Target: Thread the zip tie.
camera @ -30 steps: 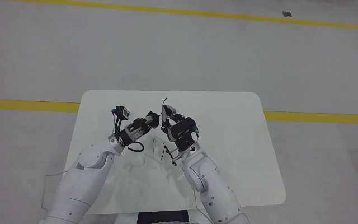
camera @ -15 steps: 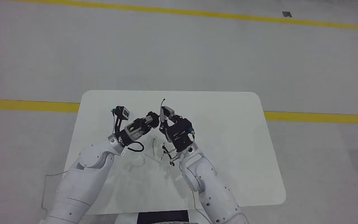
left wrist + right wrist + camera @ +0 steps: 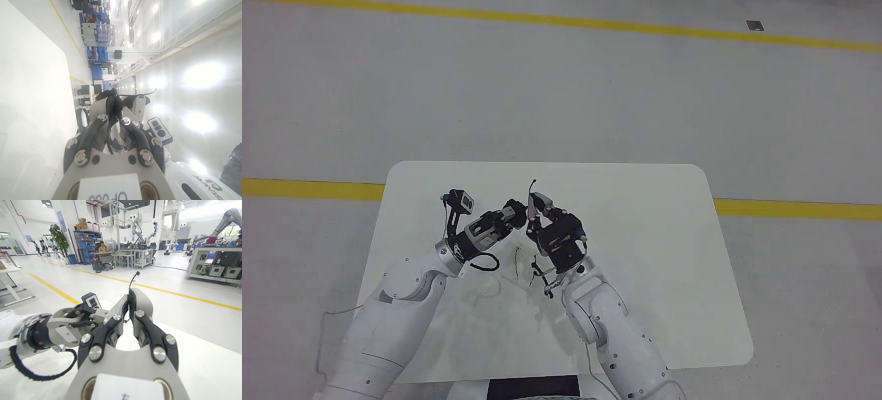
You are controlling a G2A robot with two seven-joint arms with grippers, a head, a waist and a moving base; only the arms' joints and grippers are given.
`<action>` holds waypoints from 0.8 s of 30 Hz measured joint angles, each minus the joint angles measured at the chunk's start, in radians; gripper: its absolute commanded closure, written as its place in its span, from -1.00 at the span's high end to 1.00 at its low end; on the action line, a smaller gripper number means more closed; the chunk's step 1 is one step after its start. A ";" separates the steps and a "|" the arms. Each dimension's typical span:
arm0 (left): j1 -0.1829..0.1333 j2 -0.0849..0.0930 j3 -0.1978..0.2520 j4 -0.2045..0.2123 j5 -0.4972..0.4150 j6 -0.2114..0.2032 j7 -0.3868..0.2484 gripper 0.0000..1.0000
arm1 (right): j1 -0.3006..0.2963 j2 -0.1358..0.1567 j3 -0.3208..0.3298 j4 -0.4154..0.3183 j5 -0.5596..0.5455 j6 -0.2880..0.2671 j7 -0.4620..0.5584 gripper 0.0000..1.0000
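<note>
Zip tie (image 3: 132,281) stands pinched between the closed fingers of the right claw (image 3: 129,295), its head poking up near the frame's centre. Left claw (image 3: 512,211) hangs just beside it above the table (image 3: 662,300), fingers narrow on something black; what, I cannot tell.
</note>
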 measured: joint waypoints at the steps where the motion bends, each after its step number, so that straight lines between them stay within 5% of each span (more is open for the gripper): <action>1: 0.000 0.000 0.000 0.000 0.000 0.000 0.000 -1.00 | 0.000 0.000 -0.001 0.000 0.001 0.000 0.000 -1.00; 24: 0.000 0.000 0.000 0.000 0.000 0.000 0.000 -1.00 | 0.009 0.008 -0.019 0.001 0.010 0.020 -0.016 -1.00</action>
